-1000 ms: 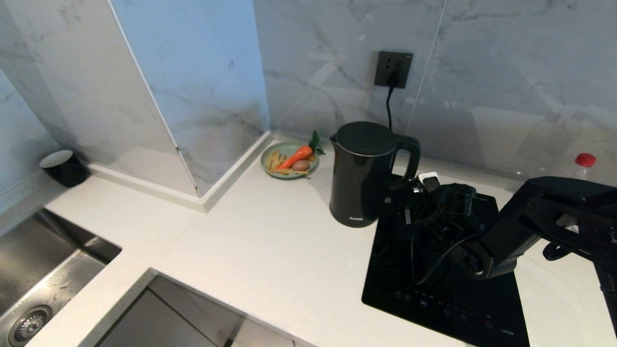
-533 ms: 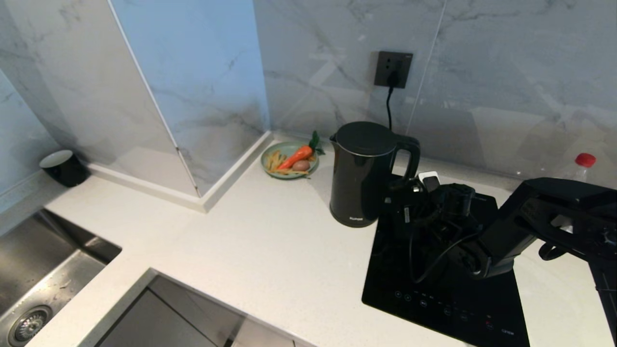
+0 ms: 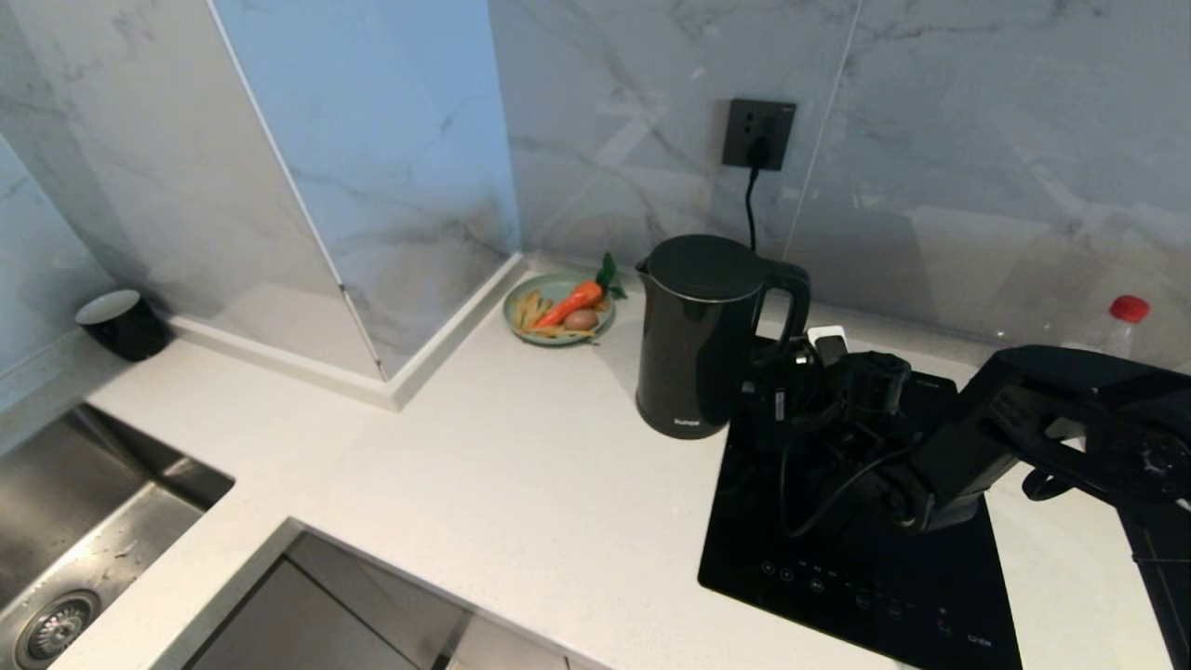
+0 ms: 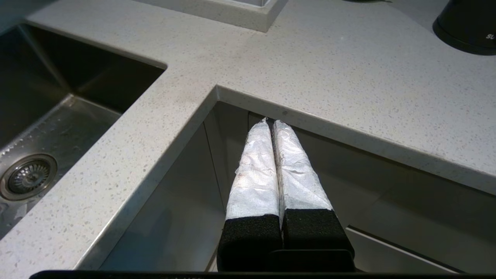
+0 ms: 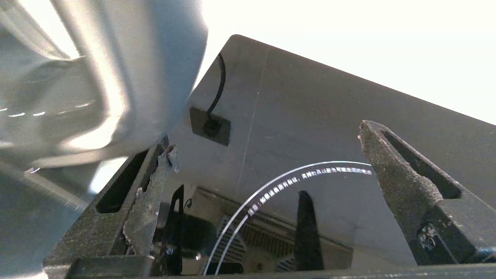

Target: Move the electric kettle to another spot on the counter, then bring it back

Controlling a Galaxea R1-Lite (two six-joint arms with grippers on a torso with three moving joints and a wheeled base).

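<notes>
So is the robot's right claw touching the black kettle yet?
Cannot tell. In the right wrist view the open right gripper has one finger tight against the electric kettle, no clear gap. The head view hides it.

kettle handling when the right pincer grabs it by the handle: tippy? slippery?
The electric kettle stands tall on a narrow base on the counter, so a push high up would likely tip it. Its glossy body looks slippery; the loop handle seems safer. The right pincer is open beside the handle. How full it is cannot be seen.
</notes>
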